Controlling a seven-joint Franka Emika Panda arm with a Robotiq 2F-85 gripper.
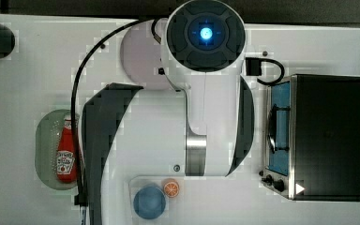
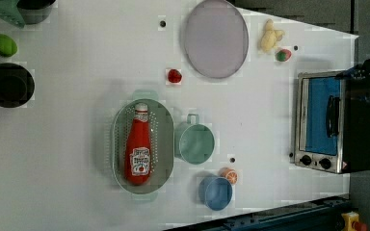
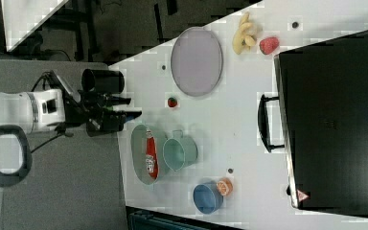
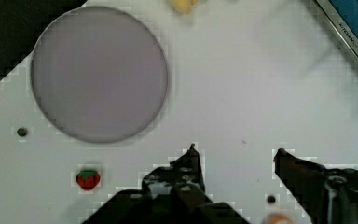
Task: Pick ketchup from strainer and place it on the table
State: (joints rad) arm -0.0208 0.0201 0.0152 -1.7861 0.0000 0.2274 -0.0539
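Note:
The ketchup (image 2: 138, 151), a red squeeze bottle with a white cap, lies lengthwise in the pale green strainer (image 2: 166, 144) on the white table (image 2: 67, 159). The top view shows the ketchup (image 1: 66, 154) in the strainer (image 1: 44, 145) at the top view's left, beside the arm's dark casing. In the right view my gripper (image 3: 130, 107) hangs high, off to the side of the strainer (image 3: 139, 153) and apart from the ketchup (image 3: 151, 158). The wrist view shows my gripper (image 4: 235, 151) open above bare table, with nothing between its fingers.
A teal cup (image 2: 195, 143) touches the strainer's side. Nearby are a blue bowl (image 2: 215, 192), an orange slice (image 2: 230, 175), a lilac plate (image 2: 215, 38) and a strawberry (image 2: 174, 75). A toaster oven (image 2: 327, 122) stands at the left view's right, a black pot (image 2: 8, 85) at the left view's left.

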